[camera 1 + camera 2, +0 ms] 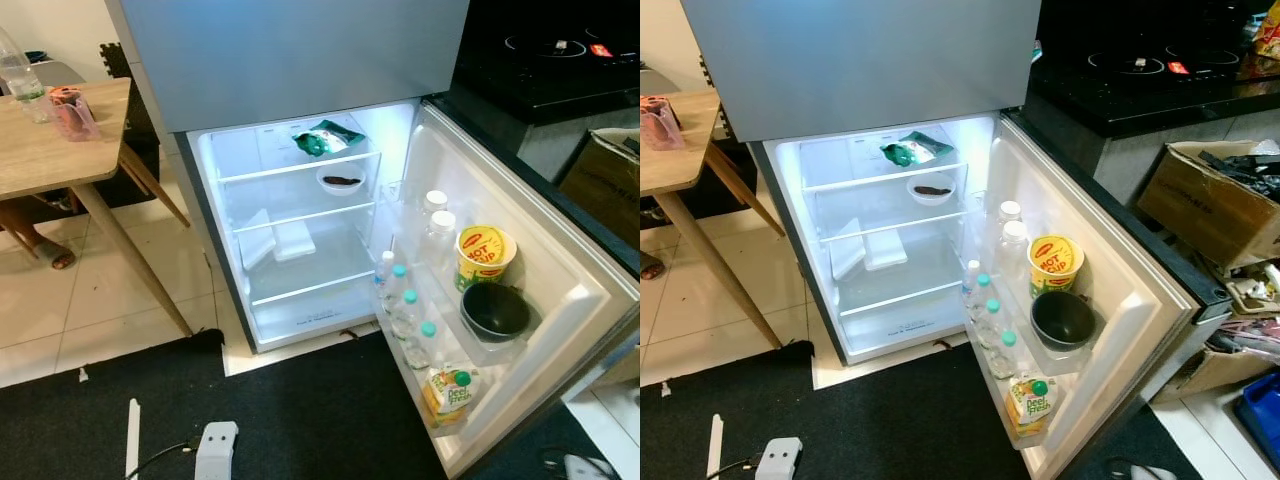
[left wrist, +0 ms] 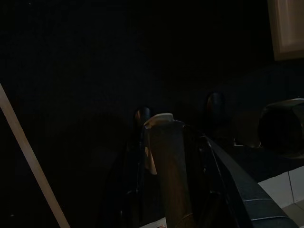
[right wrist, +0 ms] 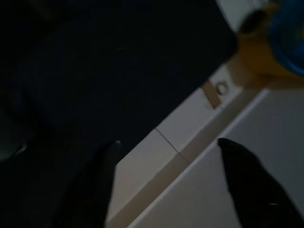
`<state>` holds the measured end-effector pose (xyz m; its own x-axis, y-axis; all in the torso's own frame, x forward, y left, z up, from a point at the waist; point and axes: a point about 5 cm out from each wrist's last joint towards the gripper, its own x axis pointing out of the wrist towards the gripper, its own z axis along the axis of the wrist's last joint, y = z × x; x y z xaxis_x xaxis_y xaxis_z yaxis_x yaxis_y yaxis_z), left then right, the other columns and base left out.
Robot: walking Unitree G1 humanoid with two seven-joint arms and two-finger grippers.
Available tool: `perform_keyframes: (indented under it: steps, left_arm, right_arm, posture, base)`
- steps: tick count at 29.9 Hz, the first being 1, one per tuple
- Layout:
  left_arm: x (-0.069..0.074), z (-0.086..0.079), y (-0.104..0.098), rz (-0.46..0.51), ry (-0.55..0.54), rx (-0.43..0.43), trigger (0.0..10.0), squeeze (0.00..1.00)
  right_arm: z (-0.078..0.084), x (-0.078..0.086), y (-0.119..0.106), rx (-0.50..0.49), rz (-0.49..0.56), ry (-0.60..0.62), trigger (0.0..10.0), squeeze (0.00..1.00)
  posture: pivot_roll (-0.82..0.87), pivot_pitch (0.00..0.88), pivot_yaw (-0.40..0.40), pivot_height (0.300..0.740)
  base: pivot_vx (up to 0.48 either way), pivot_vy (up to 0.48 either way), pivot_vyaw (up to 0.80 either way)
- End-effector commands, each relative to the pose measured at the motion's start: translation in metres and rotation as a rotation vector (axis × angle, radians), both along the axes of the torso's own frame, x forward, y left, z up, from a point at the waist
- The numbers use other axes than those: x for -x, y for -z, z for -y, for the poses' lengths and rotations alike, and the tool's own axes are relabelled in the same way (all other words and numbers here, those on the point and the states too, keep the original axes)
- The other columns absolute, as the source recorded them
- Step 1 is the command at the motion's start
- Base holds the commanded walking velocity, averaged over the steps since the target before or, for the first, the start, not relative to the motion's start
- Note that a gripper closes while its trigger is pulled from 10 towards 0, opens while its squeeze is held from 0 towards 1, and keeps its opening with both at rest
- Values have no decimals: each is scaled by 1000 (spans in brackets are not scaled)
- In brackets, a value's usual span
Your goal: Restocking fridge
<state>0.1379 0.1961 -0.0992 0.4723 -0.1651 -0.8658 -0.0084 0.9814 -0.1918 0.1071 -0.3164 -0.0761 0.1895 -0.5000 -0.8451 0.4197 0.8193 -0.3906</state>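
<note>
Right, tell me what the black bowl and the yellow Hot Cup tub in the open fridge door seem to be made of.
The round black bowl looks like glossy plastic or glazed ceramic: its rim catches light, though the look leaves it open. The yellow Hot Cup tub looks like printed paper or thin plastic with a matte finish, judging by its printed label and flat sealed lid.

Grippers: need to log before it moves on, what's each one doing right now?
Left gripper: shut on a cylindrical item, too dark to identify.
Right gripper: open, empty, above floor tiles.

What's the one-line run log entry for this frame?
phase: restock, pre-grasp | grey fridge: door open | door shelf: yellow noodle cup, black bowl, clear bottles | left pincer: holding brown cylinder | right pincer: open, idle
</note>
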Motion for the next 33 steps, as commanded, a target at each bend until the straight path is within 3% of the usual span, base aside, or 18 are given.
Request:
perform_keyframes:
  steps: [1, 3, 6, 9, 10, 11, 13, 16, 17, 18, 19, 21, 24, 27, 29, 30, 31, 33]
  left_arm:
    - [3, -2, 1, -14, -7, -3, 10000, 0]
    - [3, -2, 1, -14, -6, -3, 10000, 0]
    - [3, -2, 1, -15, -2, -4, 10000, 0]
    - [3, -2, 1, -15, -2, -4, 10000, 0]
    - [3, -2, 1, -15, -2, -4, 10000, 0]
    - [3, -2, 1, -15, -2, -4, 10000, 0]
    - [3, -3, 1, -15, -4, -3, 10000, 0]
    - [3, -2, 1, -15, -6, -2, 10000, 0]
    - [3, -2, 1, -15, -7, -1, 10000, 0]
    - [3, -3, 1, -15, -8, 0, 10000, 0]
    - [3, -3, 1, -15, -8, 0, 10000, 0]
    - [3, -3, 1, -15, -9, 2, 10000, 0]
    - [3, -3, 1, -15, -10, 3, 10000, 0]
    - [2, -3, 1, -14, -10, 4, 10000, 0]
    - [2, -3, 0, -14, -10, 4, 10000, 0]
    - [2, -3, 0, -14, -10, 4, 10000, 0]
    - [2, -3, 0, -14, -10, 4, 10000, 0]
    - [2, -3, 0, -14, -10, 4, 10000, 0]
  right_arm:
    - [16, -4, -9, 57, 84, 115, 0, 0]
    - [26, -7, -17, 92, 136, 173, 0, 0]
    - [51, -22, -38, 153, 322, 342, 0, 0]
    - [51, -22, -38, 153, 322, 342, 0, 0]
    - [58, -29, -46, 143, 415, 424, 0, 0]
    - [58, -29, -46, 143, 415, 424, 0, 0]
    - [68, -51, -64, 91, 623, 543, 0, 0]
    - [69, -67, -74, 56, 715, 548, 0, 0]
    - [67, -82, -81, 23, 786, 527, 10000, 0]
    - [64, -94, -87, -6, 837, 495, 10000, 0]
    - [64, -94, -87, -6, 837, 495, 10000, 0]
    - [57, -110, -93, -66, 911, 416, 10000, 0]
    - [53, -116, -95, -90, 931, 381, 10000, 0]
    - [40, -129, -96, -174, 972, 268, 10000, 0]
    - [19, -141, -93, -283, 961, 83, 10000, 0]
    - [19, -141, -93, -283, 961, 83, 10000, 0]
    - [-8, -149, -84, -403, 892, -117, 10000, 0]
    - [-27, -152, -78, -479, 843, -247, 10000, 0]
  posture:
    - [23, 0, 15, 740]
    - [23, 0, 15, 740]
    - [23, 0, 20, 740]
    - [23, 0, 20, 740]
    - [23, 0, 20, 740]
    - [23, 0, 20, 740]
    - [23, 0, 17, 740]
    - [23, 0, 17, 740]
    - [21, 0, 16, 740]
    - [21, 0, 15, 740]
    - [21, 0, 15, 740]
    - [21, 0, 15, 740]
    - [20, 0, 16, 740]
    - [20, 0, 15, 740]
    - [19, 0, 15, 740]
    - [19, 0, 15, 740]
    - [17, 0, 15, 740]
    - [17, 0, 15, 740]
  base:
    - [0, 0, 0]
    - [0, 0, 0]
    - [0, 0, 0]
    - [0, 0, 0]
    - [0, 0, 0]
    - [0, 0, 0]
    - [0, 0, 0]
    - [0, 0, 0]
    - [0, 0, 0]
    - [0, 0, 0]
    - [0, 0, 0]
    - [0, 0, 0]
    - [0, 0, 0]
    - [0, 0, 0]
    - [0, 0, 0]
    - [0, 0, 0]
    - [0, 0, 0]
    - [0, 0, 0]
